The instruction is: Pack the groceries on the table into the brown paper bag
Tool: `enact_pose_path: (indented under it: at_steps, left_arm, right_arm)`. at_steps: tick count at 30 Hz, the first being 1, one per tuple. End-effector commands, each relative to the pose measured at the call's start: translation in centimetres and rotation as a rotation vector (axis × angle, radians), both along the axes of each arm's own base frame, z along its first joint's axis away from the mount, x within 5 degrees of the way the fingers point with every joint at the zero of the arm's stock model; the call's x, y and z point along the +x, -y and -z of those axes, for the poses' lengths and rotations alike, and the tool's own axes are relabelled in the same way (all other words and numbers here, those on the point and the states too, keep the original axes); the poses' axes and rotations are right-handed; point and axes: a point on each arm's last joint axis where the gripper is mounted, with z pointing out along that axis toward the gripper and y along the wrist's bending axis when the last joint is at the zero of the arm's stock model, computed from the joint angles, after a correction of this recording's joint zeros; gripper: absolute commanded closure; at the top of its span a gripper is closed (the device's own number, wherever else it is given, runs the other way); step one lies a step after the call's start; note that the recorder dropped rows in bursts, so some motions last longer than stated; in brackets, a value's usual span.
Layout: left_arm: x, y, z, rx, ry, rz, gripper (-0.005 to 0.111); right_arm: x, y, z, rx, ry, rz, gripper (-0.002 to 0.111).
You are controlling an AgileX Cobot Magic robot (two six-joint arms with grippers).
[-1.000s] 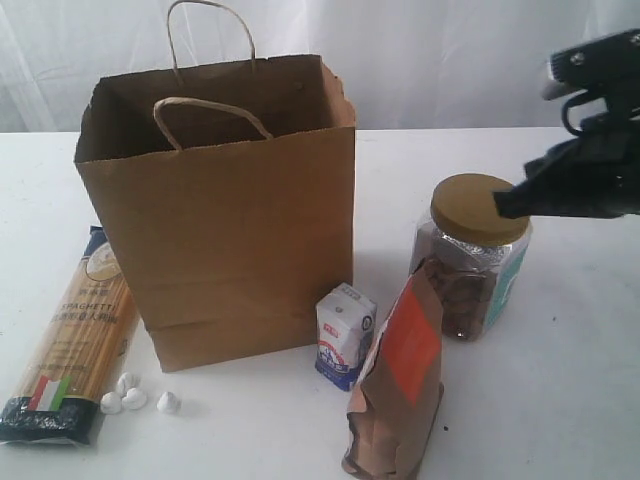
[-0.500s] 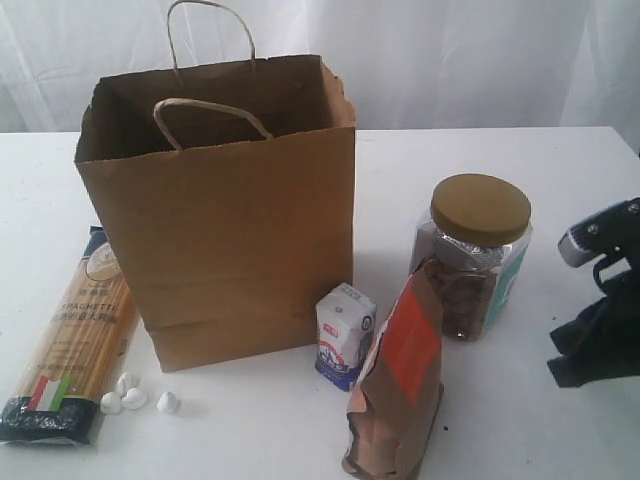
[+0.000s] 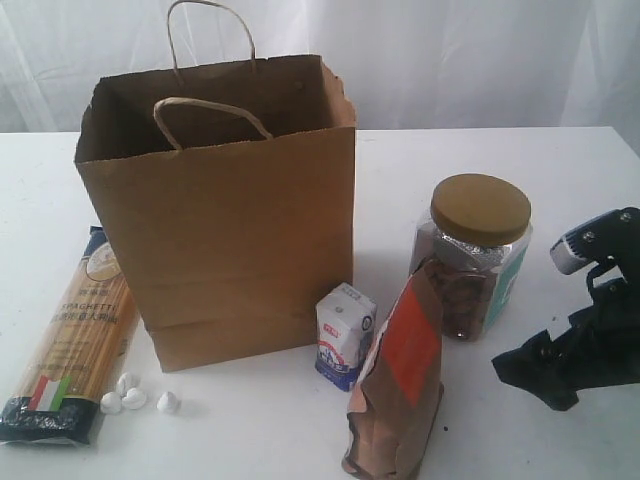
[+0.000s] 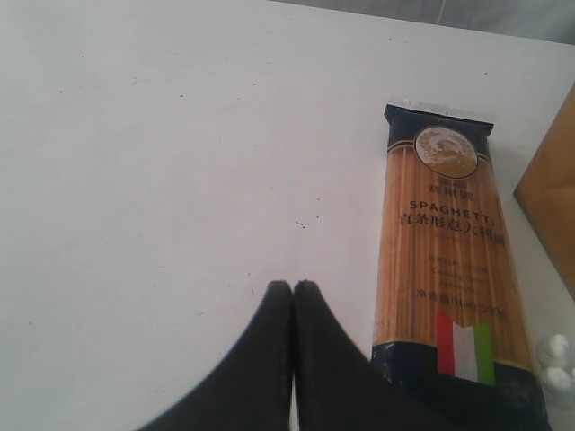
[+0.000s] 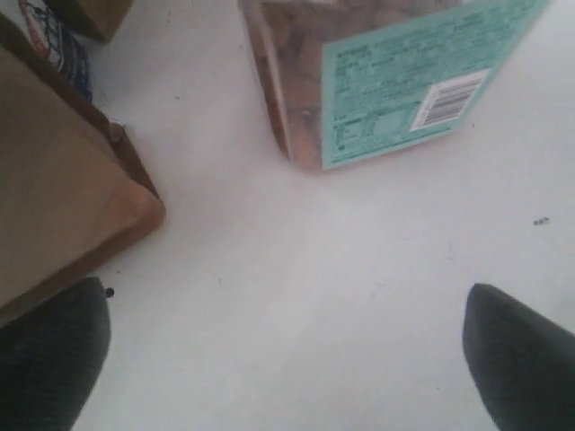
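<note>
The brown paper bag (image 3: 230, 210) stands open and upright on the table (image 3: 560, 160). Left of it lies the spaghetti packet (image 3: 75, 340) with small white lumps (image 3: 135, 398) at its near end. A white-blue carton (image 3: 345, 335), a brown pouch (image 3: 400, 380) and a gold-lidded glass jar (image 3: 475, 255) stand to the bag's right. My right gripper (image 3: 530, 375) hangs low just right of the pouch and jar, open and empty (image 5: 283, 305), facing the jar (image 5: 395, 81) and pouch (image 5: 63, 189). My left gripper (image 4: 293, 287) is shut and empty over the table beside the spaghetti packet (image 4: 445, 269).
A white curtain (image 3: 450, 50) hangs behind the table. A corner of the bag (image 4: 552, 197) and the white lumps (image 4: 557, 359) show past the spaghetti in the left wrist view. The carton (image 5: 54, 40) peeks behind the pouch in the right wrist view.
My right gripper dropped from beside the jar's lid to low over the table, then slid left towards the pouch, and its jaws opened. The groceries and bag have not moved.
</note>
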Motion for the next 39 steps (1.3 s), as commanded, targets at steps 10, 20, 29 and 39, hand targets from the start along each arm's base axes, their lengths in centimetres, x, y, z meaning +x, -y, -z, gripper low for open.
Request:
enact_pose_path:
  at_steps: [10,20,29,39]
  left_arm:
    - [0.0,0.0,0.1,-0.003,-0.005,-0.003,0.107]
    - [0.0,0.0,0.1,-0.003,-0.003,-0.002,0.107]
    - [0.0,0.0,0.1,-0.003,-0.003,-0.002,0.107]
    - [-0.1,0.0,0.2,-0.004,-0.010,-0.003,0.107]
  right_arm:
    - [0.7,0.1,-0.2,-0.001,0.084,0.004,0.004]
    - [4.3,-0.4,2.6,0.029,0.174,-0.127,0.004]
    - [5.5,0.3,3.2,-0.033,0.159,-0.085,0.004]
    - [7.3,-0.3,1.1,0.036,0.246,-0.123,0.004]
